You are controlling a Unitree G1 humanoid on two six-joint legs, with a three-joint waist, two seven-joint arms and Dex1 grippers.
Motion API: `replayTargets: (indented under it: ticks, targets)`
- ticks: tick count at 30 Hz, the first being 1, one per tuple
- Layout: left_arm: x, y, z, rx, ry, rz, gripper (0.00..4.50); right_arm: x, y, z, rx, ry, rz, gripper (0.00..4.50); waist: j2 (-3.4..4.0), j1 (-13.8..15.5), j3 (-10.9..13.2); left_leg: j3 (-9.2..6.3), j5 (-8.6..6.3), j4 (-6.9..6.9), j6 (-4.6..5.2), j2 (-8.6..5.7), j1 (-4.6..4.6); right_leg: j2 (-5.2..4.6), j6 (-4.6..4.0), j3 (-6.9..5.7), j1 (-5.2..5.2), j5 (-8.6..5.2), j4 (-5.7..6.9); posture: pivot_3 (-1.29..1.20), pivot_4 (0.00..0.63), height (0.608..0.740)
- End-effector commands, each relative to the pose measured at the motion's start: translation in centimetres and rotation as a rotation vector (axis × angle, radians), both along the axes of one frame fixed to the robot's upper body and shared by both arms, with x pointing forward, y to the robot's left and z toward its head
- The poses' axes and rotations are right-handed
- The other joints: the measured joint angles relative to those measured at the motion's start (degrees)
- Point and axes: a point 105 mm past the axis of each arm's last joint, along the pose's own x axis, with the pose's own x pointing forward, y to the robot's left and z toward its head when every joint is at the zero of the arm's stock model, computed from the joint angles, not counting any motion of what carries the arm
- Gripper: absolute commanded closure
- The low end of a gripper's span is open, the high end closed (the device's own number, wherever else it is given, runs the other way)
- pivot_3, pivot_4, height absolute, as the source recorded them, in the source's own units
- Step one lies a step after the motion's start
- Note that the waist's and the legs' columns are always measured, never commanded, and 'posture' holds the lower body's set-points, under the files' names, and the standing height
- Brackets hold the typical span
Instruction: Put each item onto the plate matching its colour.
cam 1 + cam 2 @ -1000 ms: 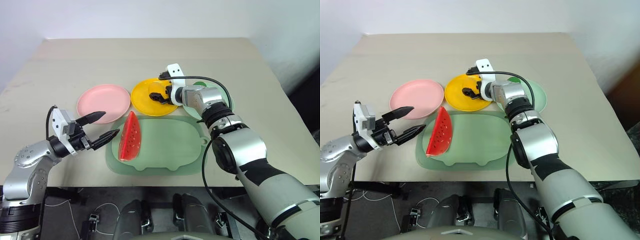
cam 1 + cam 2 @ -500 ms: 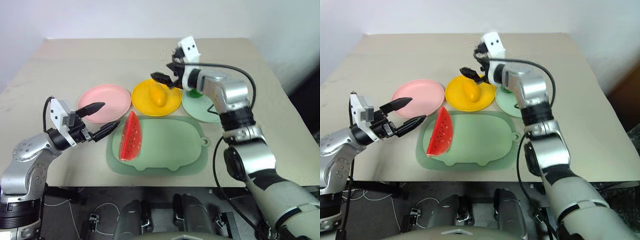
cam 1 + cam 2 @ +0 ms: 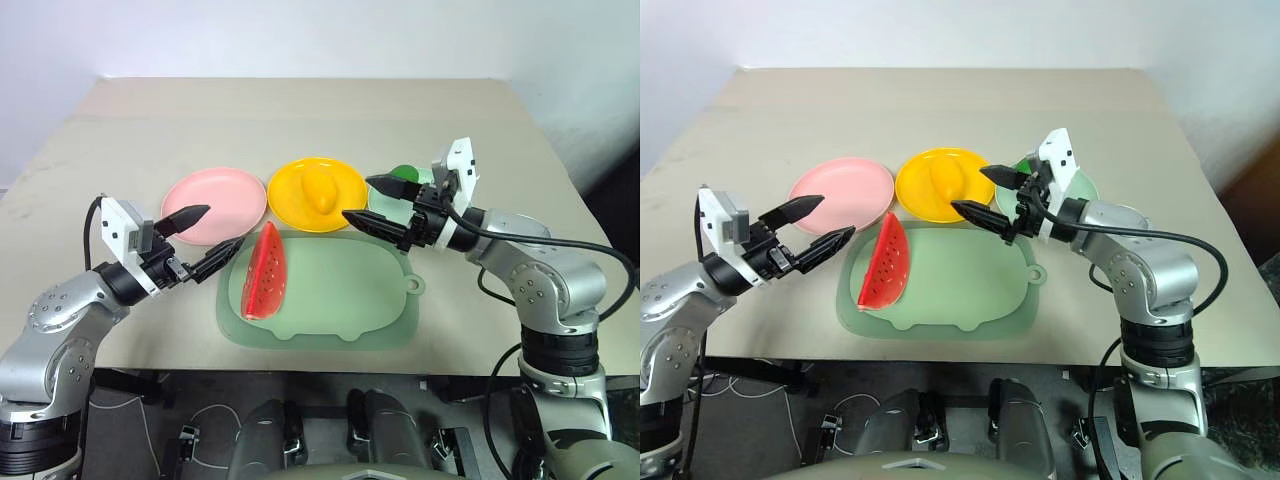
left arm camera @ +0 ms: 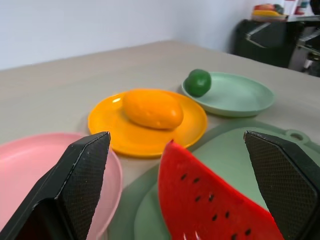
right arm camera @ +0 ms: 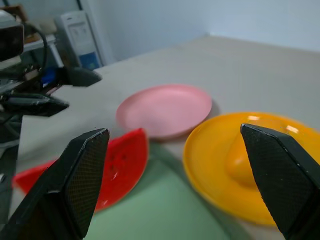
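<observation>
The red watermelon wedge (image 3: pixel 265 272) lies on its side at the left of the pale-green mat (image 3: pixel 340 290). The orange mango (image 3: pixel 320 191) rests on the yellow plate (image 3: pixel 293 200), and the small green fruit (image 4: pixel 198 82) sits on the mint green plate (image 4: pixel 240 97). The pink plate (image 3: pixel 213 205) holds nothing. My left gripper (image 3: pixel 223 228) is open, level, just left of the watermelon and in front of the pink plate. My right gripper (image 3: pixel 356 196) is open and holds nothing, hovering between the yellow and green plates at the mat's far right corner.
The three plates stand in a row behind the mat, on a beige table (image 3: pixel 300 110) that stretches bare beyond them. The mat's loop tab (image 3: pixel 411 287) sticks out on its right side, below my right arm.
My right gripper has drawn back from above the yellow plate towards me, leaving the mango on the plate. My left gripper has hardly moved.
</observation>
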Motion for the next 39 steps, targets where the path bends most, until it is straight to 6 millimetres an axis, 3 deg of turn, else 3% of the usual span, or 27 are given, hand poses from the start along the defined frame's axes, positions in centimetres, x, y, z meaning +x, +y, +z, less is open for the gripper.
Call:
replayTargets:
  ticks: [1,6,14,23,30,39]
  targets:
    - [-0.6,-0.2,1.0,-0.005,-0.024,0.012,0.00,-1.5,0.3,0.7,-0.018,-0.044,0.080,0.05,0.00,0.11,0.00,0.00,0.00,0.00,0.00,0.00,0.00,0.00,0.00,0.00,0.01,0.00,-0.02,0.00,0.150,0.696]
    - [-0.1,-0.1,0.0,-0.022,0.060,0.111,0.00,-1.4,0.8,-0.4,-0.072,-0.033,0.109,0.05,-0.01,0.19,-0.01,-0.04,0.00,0.00,0.01,0.00,0.00,0.01,0.00,-0.01,0.05,0.00,-0.03,0.00,0.150,0.696]
    - [-1.1,-2.7,0.6,-0.031,0.120,0.168,0.00,-0.5,0.8,-1.3,-0.077,-0.010,0.089,0.05,-0.04,0.90,-0.02,-0.06,0.01,0.01,0.02,-0.01,0.05,0.02,0.01,-0.02,0.13,0.01,-0.04,0.00,0.150,0.696]
    - [-1.2,-3.8,-1.8,-0.035,0.277,0.225,0.00,-0.1,0.8,-1.3,-0.067,-0.019,0.072,0.05,-0.06,1.68,-0.02,-0.11,0.00,0.14,0.02,-0.01,0.10,0.03,0.01,-0.03,0.27,0.01,-0.02,0.00,0.150,0.696]
    - [0.2,-4.4,-3.2,0.018,0.307,0.206,0.00,-0.3,1.1,-1.4,-0.058,-0.008,0.055,0.05,-0.06,1.76,-0.02,-0.12,0.00,0.20,0.01,-0.01,0.10,0.02,0.00,-0.04,0.28,0.01,0.00,0.00,0.150,0.696]
    - [2.3,-7.1,-4.1,0.144,0.368,0.132,0.00,0.1,0.9,-1.2,-0.062,-0.001,0.006,0.05,-0.06,1.81,-0.03,-0.16,0.00,0.23,0.02,-0.01,0.03,0.03,-0.01,-0.07,0.26,0.01,0.01,0.00,0.150,0.696]
